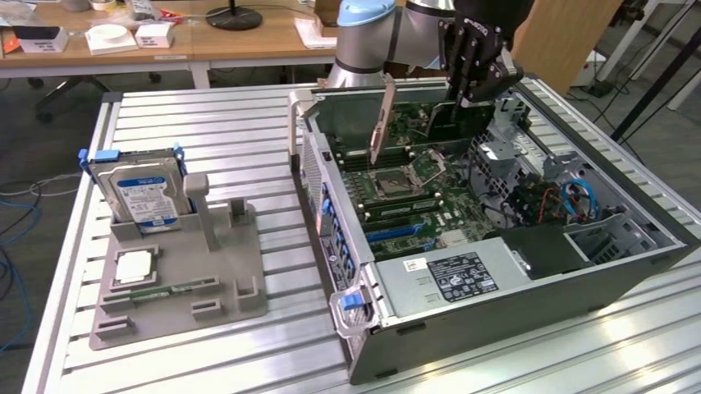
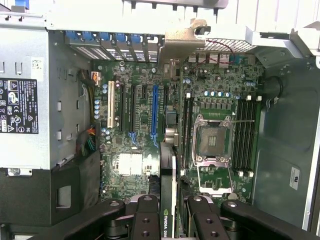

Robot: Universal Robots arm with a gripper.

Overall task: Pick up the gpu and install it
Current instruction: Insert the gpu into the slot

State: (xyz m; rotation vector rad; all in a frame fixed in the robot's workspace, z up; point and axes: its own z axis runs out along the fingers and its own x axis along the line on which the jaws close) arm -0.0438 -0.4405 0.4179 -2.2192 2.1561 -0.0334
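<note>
Holding the gpu on edge inside the open computer case, clamped in the gripper of the Universal Robots arm; fingers pressed to the card's two flat faces, closed firmly on it; metal bracket end turned toward the case's rear wall, on the exterior view's left. Hanging upright above the motherboard, apart from it, over the area beside the CPU socket; no contact with any slot visible.

Looking down from the wrist view: gpu as a thin dark edge running away from the gripper, just beside the long blue expansion slot and roughly parallel to it; impossible to tell whether squarely over that slot.

Set on the slatted table, on the exterior view's left and well apart from the case: a hard drive standing upright in a grey holder; a green memory stick lying flat in the same holder.

Judged as roughly halfway: pick-up done, card off the table and over the board; lining up and pressing into a slot not yet done.
</note>
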